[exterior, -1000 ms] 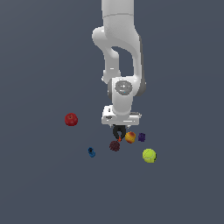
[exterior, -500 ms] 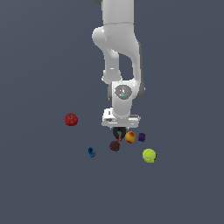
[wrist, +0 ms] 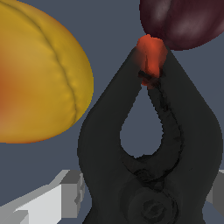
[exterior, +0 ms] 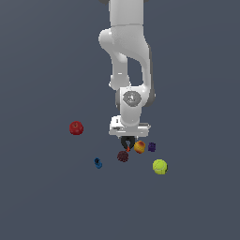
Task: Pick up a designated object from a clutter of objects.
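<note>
The white arm reaches straight down over the middle of the clutter, and its hand [exterior: 128,142] sits low around the black spring clamp [exterior: 127,143], which in the exterior view shows only as a small dark shape with a speck of orange-red under the wrist. In the wrist view the clamp [wrist: 148,148] fills most of the picture: two dark limbs curve around a teardrop gap and meet at the orange-red tip [wrist: 151,57]. A pale grey finger [wrist: 48,201] of the hand lies just beside one flank of the clamp, and a sliver of another shows at the opposite flank; whether they press on the clamp or merely straddle it cannot be told. The orange-yellow fruit [exterior: 139,147] lies just beside the clamp, toward the exterior view's right, and the maroon bumpy ball [exterior: 123,156] sits just beyond the clamp's tip. Further from the clamp on the grey tabletop [exterior: 197,201] are the small purple piece [exterior: 152,147], the yellow-green tennis ball [exterior: 160,166], the small blue piece [exterior: 98,163] and, well apart, the red apple [exterior: 76,127].
</note>
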You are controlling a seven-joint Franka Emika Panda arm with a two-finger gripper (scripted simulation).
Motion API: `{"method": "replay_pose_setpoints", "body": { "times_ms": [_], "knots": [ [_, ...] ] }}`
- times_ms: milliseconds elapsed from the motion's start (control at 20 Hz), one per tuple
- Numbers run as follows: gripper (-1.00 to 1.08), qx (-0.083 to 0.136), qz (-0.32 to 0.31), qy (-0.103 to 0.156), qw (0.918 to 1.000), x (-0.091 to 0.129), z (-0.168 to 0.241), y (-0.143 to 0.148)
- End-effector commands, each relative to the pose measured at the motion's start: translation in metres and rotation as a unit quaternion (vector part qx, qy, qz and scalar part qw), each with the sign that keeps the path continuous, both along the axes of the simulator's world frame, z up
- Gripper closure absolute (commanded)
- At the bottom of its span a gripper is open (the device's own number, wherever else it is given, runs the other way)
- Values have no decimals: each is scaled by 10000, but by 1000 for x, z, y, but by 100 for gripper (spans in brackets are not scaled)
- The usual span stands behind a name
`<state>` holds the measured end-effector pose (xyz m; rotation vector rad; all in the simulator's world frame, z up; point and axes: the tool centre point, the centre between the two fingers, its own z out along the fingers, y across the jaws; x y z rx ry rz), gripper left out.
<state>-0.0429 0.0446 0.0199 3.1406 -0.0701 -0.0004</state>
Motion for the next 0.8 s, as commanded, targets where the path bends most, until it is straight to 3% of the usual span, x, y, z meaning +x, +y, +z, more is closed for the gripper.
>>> {"method": "replay_pose_setpoints", "body": {
  "times_ms": [0,350,750],
  "knots": [
    [108,1,-1,-4,10000,1,1,-1],
    [108,1,-1,-4,10000,6,21,-13],
    [108,4,1,-3,10000,21,73,-45]
  ]
}}
